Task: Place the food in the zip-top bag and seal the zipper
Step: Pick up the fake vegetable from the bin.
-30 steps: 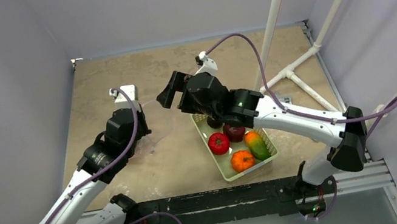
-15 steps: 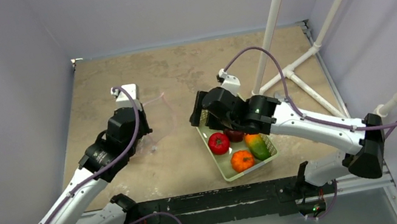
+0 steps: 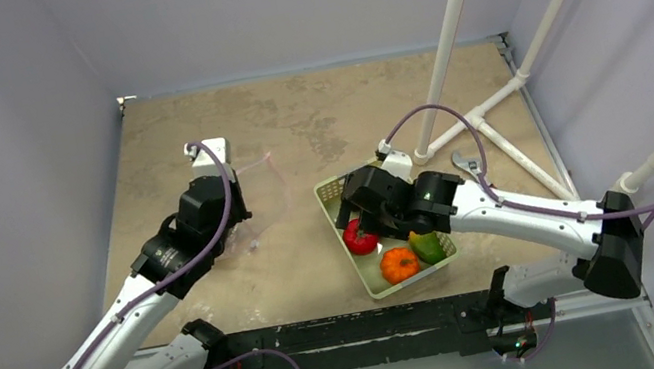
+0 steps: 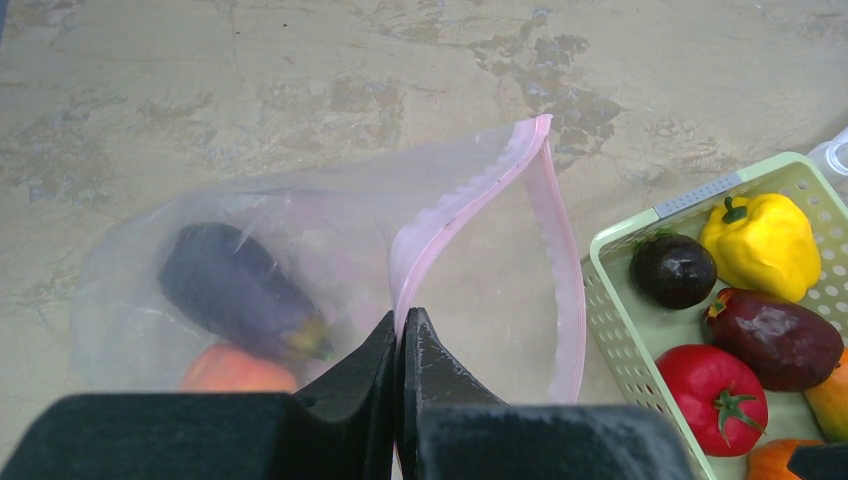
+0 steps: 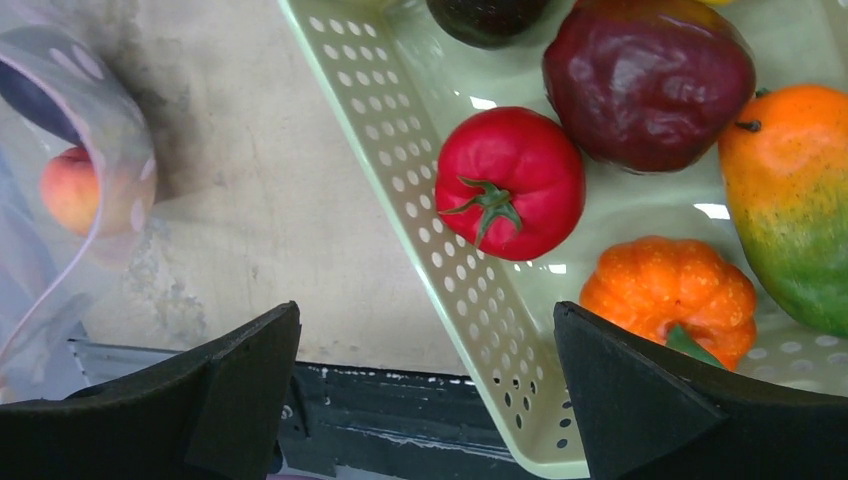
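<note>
The clear zip-top bag point(image 4: 250, 250) lies on the table with its pink zipper point(image 4: 470, 200) mouth held open; a purple eggplant point(image 4: 235, 290) and a peach point(image 4: 235, 372) lie inside. My left gripper point(image 4: 402, 325) is shut on the zipper's near lip. My right gripper point(image 5: 425, 370) is open and empty, hovering over the basket's near-left wall, above the red tomato point(image 5: 512, 182). The basket also holds an orange pumpkin point(image 5: 670, 290), a dark red piece point(image 5: 648, 75), an orange-green mango point(image 5: 790, 200), a yellow pepper point(image 4: 760, 243) and a dark round piece point(image 4: 672, 270).
The pale green basket point(image 3: 328, 190) stands right of the bag point(image 3: 260, 201). White pipes point(image 3: 496, 129) slant across the table's back right. The black front rail point(image 5: 420, 410) shows below my right gripper. Purple-grey walls enclose the table.
My right arm has swung from above the bag back right and down over the basket, its gripper empty. The left arm has held still on the zipper.
</note>
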